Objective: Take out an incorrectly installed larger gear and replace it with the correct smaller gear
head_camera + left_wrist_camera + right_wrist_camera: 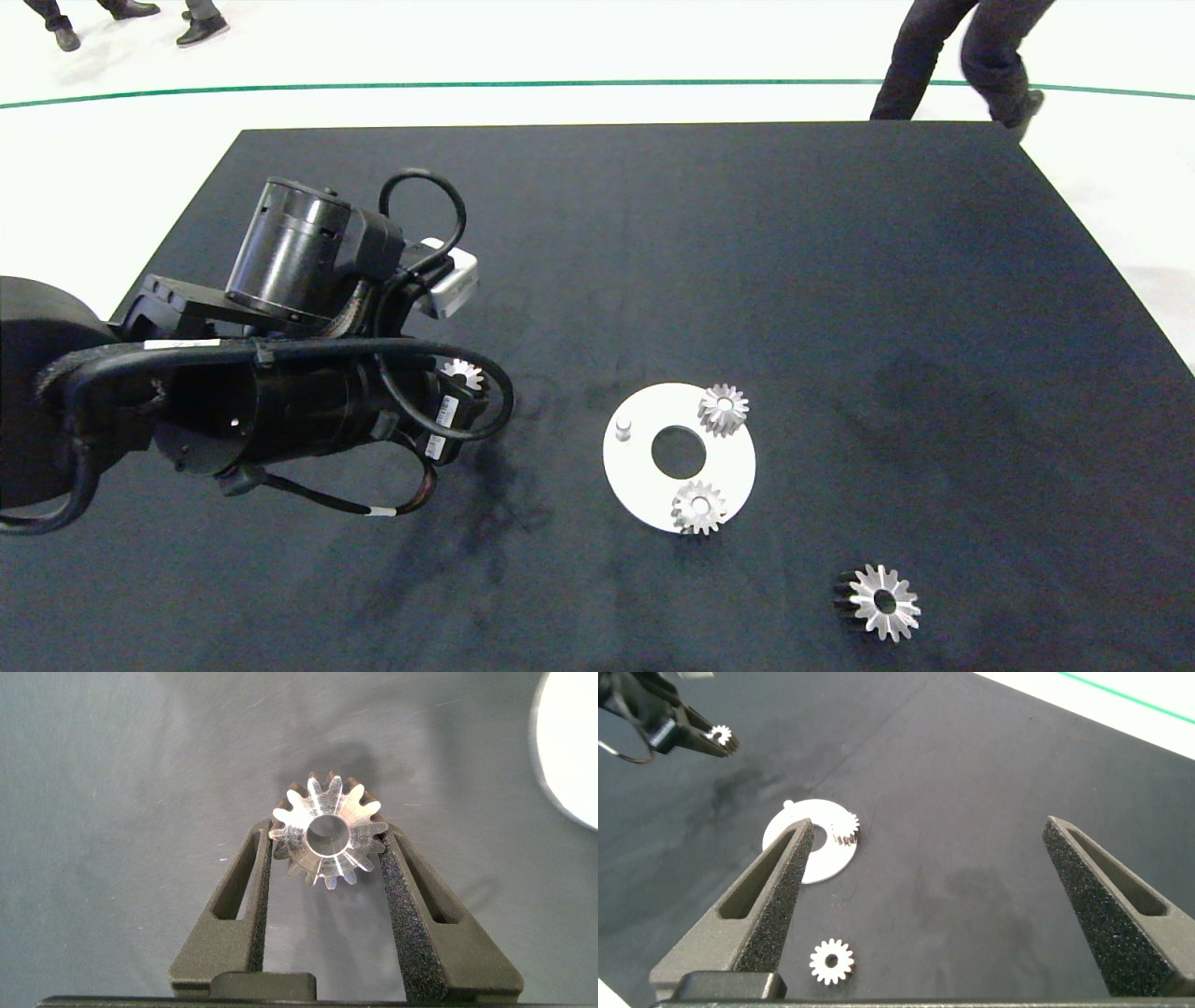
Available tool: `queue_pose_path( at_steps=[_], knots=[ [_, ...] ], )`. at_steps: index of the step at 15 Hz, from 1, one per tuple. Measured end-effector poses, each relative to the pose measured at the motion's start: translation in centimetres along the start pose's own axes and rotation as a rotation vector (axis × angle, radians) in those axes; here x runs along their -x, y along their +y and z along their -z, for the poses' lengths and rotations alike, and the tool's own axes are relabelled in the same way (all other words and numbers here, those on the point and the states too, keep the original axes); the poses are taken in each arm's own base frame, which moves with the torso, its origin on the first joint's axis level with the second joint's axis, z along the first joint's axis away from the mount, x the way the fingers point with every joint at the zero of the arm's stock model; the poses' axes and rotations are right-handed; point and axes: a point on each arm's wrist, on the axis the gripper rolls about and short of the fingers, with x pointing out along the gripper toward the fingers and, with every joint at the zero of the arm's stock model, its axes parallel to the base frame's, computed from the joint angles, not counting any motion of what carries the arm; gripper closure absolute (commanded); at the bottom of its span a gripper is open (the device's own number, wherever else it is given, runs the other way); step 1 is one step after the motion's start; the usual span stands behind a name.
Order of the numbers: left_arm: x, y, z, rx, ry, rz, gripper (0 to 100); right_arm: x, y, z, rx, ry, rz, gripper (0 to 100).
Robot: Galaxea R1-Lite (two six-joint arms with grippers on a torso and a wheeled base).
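The smaller gear, silver with short teeth, sits gripped between the tips of my left gripper, which is shut on its sides. In the head view this gear peeks out past the left arm, left of the white disc. The disc carries two small gears and a bare peg. The larger gear, star-like, lies flat on the mat at the front right, off the disc. My right gripper hangs open and empty high above the mat, looking down on the larger gear.
A black mat covers the table; its back and right parts are bare. The left arm's body and cables fill the left side. People's legs stand beyond the far edge.
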Motion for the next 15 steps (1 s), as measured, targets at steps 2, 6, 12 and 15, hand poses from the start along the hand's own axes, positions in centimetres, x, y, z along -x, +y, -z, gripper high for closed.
queue_pose_path(
  at_steps=[2, 6, 12, 15],
  knots=[
    [1.2, -1.0, -0.5, -0.019, -0.038, 0.037, 95, 0.0, 0.0, 0.0, 0.000, 0.001, 0.000, 0],
    [1.8, -3.5, -1.5, -0.068, -0.073, 0.113, 96, 0.1, 0.0, 0.0, 0.000, -0.001, 0.002, 0],
    [0.7, -6.0, -3.5, -0.096, -0.097, 0.162, 96, 0.2, -0.1, 0.0, 0.006, -0.005, 0.003, 0],
    [-0.2, -7.0, -3.7, -0.112, -0.082, 0.177, 96, 0.2, -0.1, -0.1, 0.006, -0.008, 0.004, 0]
  ],
)
